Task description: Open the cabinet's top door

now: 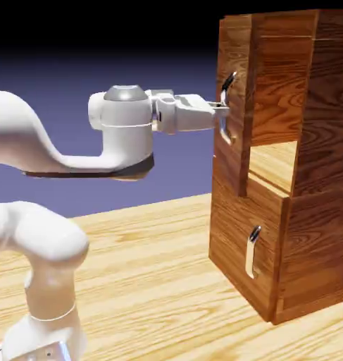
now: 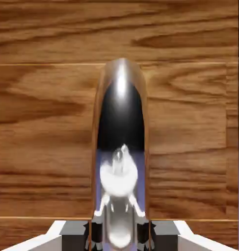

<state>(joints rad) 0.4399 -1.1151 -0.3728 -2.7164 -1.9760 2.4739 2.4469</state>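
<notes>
Standing vertical, top door's handle

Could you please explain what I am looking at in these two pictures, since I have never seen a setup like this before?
Both pictures are rendered in a simulator. The exterior view, taken from beside, shows a white robot arm reaching right toward a tall reddish-brown wood-grain cabinet that stands on a light wooden table. The cabinet has two front panels. The top door, the taller one, already stands slightly ajar, with a gap behind it. The lower panel with its short silver handle looks shut.

The hand view comes from a camera on the robot's hand, looking along its fingers. The big shiny arch there is the top door's long curved silver handle, seen close up, and the fingers are shut on it.
</notes>
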